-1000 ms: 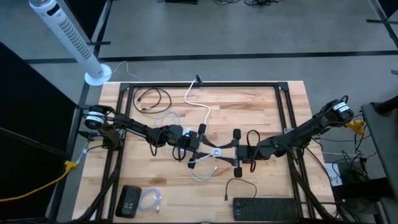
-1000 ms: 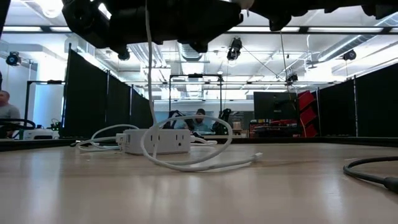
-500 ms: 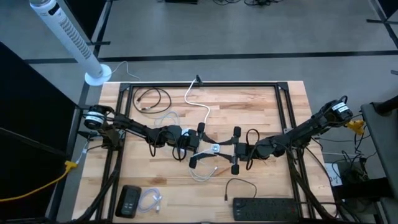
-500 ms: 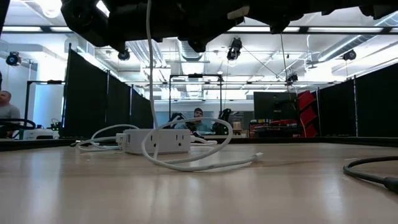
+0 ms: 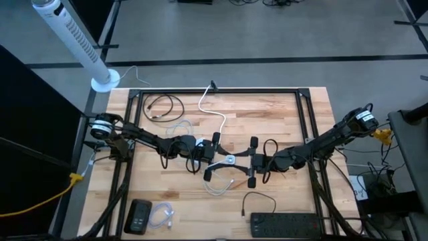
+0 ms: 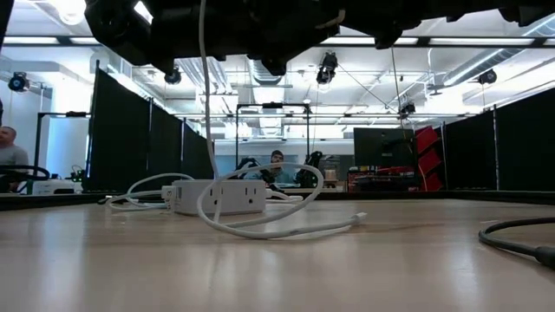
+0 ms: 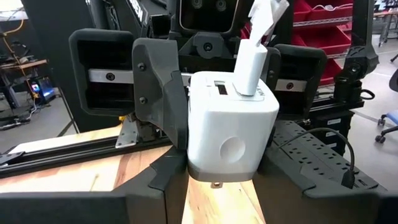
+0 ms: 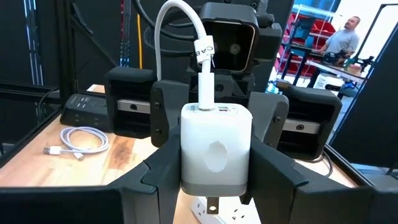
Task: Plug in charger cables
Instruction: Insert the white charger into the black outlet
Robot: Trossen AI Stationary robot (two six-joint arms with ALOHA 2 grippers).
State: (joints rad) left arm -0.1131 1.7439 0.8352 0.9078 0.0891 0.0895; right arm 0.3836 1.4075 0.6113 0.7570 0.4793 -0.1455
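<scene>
A white charger block [image 5: 229,160] hangs above the table's middle, between my two grippers. A white cable [image 6: 205,95] is plugged into its top [image 8: 207,93], hangs down and loops on the table [image 6: 269,227]. The block's prongs [image 8: 211,203] point down. My left gripper [image 5: 215,159] comes from the left and my right gripper [image 5: 250,161] from the right; both are shut on the block. The white socket cube [image 6: 217,196] stands on the table below them; its top shows in the right wrist view [image 8: 214,215]. My left gripper pinches the charger block's lower side walls [image 7: 184,163] between its two fingers. The fingers come level from the table's left. The block is upright and lifted clear. My right gripper pinches the block's side walls [image 8: 184,163] between its two fingers. The fingers come level from the table's right. The block is upright, prongs down, clear of the socket cube below.
A black cable coil [image 5: 164,104] and a translucent one [image 5: 179,127] lie at the far left. A white coil [image 5: 162,215] lies beside a black box [image 5: 139,215] at the near left. A black cable [image 5: 258,199] and the black power strip [image 5: 287,224] lie at the near right.
The charger block and my right gripper have edged toward the table's left, and the hanging white cable has shifted with them. The cable's loop stays on the table.
</scene>
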